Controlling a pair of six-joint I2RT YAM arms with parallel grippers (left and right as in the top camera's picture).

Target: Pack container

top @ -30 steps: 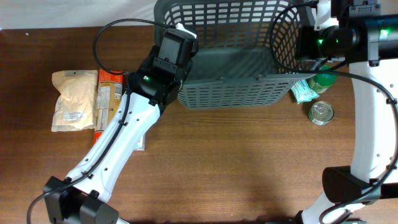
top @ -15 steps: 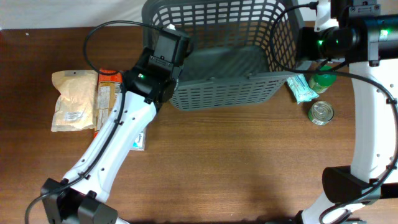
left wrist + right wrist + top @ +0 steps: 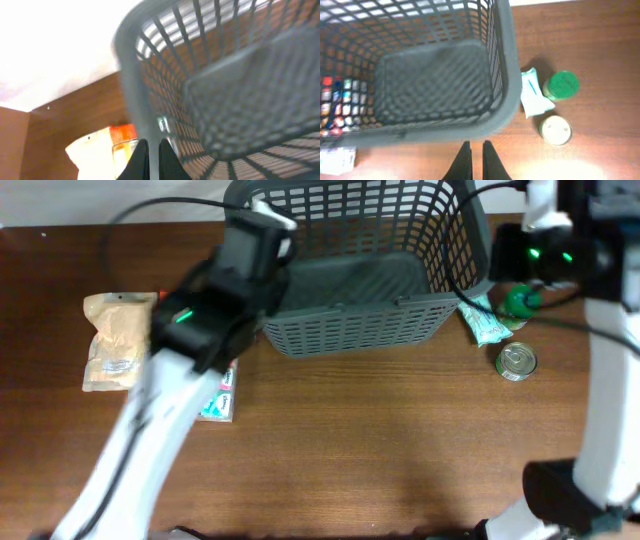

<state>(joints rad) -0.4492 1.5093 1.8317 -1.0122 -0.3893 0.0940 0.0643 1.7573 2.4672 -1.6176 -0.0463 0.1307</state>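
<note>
The container, a dark grey lattice basket (image 3: 355,330), stands at the table's far edge and looks empty. My left gripper (image 3: 264,222) is shut and empty above its left rim; in the left wrist view the black fingers (image 3: 141,162) are closed above the grey rim (image 3: 131,90). The left arm is blurred with motion. My right gripper (image 3: 497,260) sits just outside the basket's right wall. In the right wrist view it (image 3: 474,150) is closed and empty over bare table, in front of the basket's wall (image 3: 506,85).
A beige pouch (image 3: 112,340), an orange packet (image 3: 122,134) and a small blue-white packet (image 3: 218,395) lie left of the basket. A teal pouch (image 3: 485,325), a green-lidded jar (image 3: 518,300) and a silver tin can (image 3: 516,361) lie to its right.
The basket has slid left. The left arm has swung left. The right arm has shifted slightly.
</note>
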